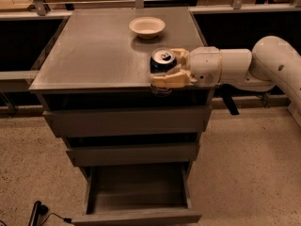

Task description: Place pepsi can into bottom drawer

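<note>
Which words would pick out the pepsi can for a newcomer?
Find the grey three-drawer cabinet; at its top's front right edge, the gripper holds the pepsi can. It is dark blue with a silver top, unlike the cream bowl behind it.
</note>
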Tool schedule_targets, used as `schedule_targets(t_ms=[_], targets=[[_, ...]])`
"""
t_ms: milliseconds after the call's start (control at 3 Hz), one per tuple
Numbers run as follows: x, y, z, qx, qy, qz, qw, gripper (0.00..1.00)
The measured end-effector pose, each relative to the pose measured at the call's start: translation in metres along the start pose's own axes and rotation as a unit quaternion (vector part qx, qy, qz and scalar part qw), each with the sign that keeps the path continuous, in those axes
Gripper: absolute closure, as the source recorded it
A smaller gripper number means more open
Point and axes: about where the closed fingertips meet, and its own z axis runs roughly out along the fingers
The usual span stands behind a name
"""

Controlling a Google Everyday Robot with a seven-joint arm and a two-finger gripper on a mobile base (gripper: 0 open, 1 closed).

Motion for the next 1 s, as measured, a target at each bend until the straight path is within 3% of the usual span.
schedule_targets(t_ms=[333,667,1000], targets=[[0.035,-0.002,-0.004,0.021,0.019,-0.012,0.9995,1.0],[0.114,0.016,-0.027,0.027,0.054,-0.03,0.9977,1.0],[0.168,0.029,-0.046,0.005,0.059,-0.031,0.9978,1.0]])
